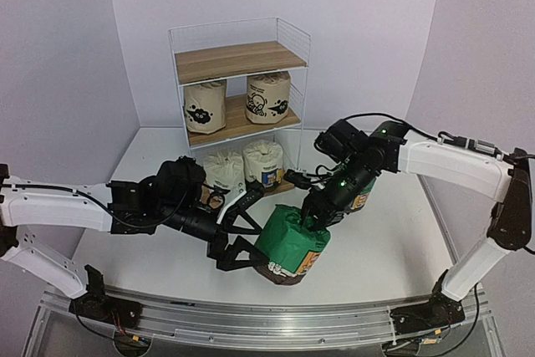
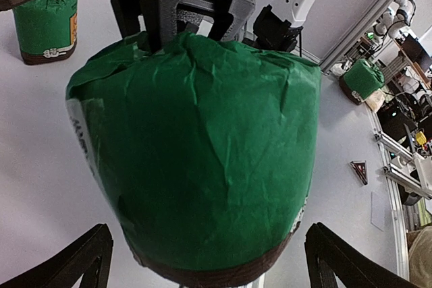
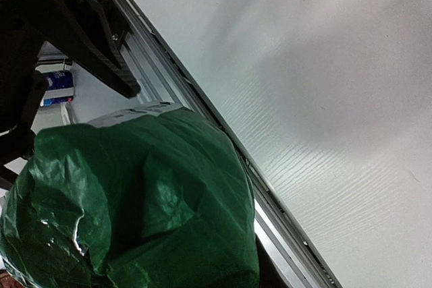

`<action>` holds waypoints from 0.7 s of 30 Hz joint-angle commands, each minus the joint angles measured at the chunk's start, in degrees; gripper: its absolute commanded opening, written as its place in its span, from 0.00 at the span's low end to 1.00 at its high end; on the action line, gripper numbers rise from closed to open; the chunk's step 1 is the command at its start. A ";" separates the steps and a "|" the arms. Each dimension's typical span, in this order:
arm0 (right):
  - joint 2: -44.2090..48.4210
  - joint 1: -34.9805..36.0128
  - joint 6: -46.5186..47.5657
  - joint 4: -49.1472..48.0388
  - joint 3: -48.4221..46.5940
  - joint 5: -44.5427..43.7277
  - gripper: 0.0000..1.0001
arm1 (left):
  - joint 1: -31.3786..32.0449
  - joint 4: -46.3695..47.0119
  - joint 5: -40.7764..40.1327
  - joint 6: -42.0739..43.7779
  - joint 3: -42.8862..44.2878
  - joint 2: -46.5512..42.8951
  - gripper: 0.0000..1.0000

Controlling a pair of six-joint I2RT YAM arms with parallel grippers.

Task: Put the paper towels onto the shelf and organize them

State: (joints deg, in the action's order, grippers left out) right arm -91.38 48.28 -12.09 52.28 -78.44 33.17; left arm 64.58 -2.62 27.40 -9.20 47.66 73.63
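1. Green roll (image 1: 291, 247) tilts at the front centre of the table (image 1: 401, 248), well apart from the shelf (image 1: 241, 60).
2. Right gripper (image 1: 316, 221) pinches its gathered top, jaws closed on the wrap.
3. Left gripper (image 1: 251, 227) gapes wide, fingers (image 2: 88, 254) flanking the base.

white table (image 1: 393, 248) — shelf (image 1: 240, 62), green roll (image 2: 44, 21) standing

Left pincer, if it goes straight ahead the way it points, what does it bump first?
The green paper towel roll. It is right in front, between the left pincer's open fingers, so contact would likely come almost at once. The right pincer grips its gathered top.
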 commanded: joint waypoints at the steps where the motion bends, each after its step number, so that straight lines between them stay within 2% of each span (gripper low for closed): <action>1: -1.36 0.31 2.69 0.38 -5.55 4.53 0.22 | 0.20 2.39 4.51 0.56 3.20 2.32 1.00; 7: -3.24 0.63 3.11 0.41 -8.51 4.30 0.21 | 0.19 5.89 9.82 -0.36 3.69 5.18 0.97; 8: -3.44 0.59 3.22 0.37 -8.91 4.26 0.21 | 0.19 6.37 10.37 -0.45 3.86 5.48 0.91; 11: -3.28 0.66 3.40 0.47 -9.61 3.27 0.23 | 0.20 7.45 11.04 -0.75 4.15 5.80 0.62; 14: -2.26 0.64 3.47 0.62 -9.76 2.02 0.28 | 0.20 8.14 10.35 -1.41 4.02 5.58 0.43; 16: -1.63 0.63 3.15 0.71 -9.73 1.64 0.32 | 0.20 8.46 9.38 -2.07 3.94 5.39 0.38; 18: -1.24 0.64 2.67 0.99 -9.87 0.82 0.39 | 0.20 8.71 8.81 -2.39 3.85 5.20 0.34; 21: -0.32 0.65 1.09 1.77 -10.37 -3.66 0.51 | 0.20 8.98 6.69 -3.01 3.66 4.48 0.21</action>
State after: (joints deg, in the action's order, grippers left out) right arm -94.75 48.65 -9.50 58.12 -85.46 32.50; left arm 63.96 0.67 33.37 -11.58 48.73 79.11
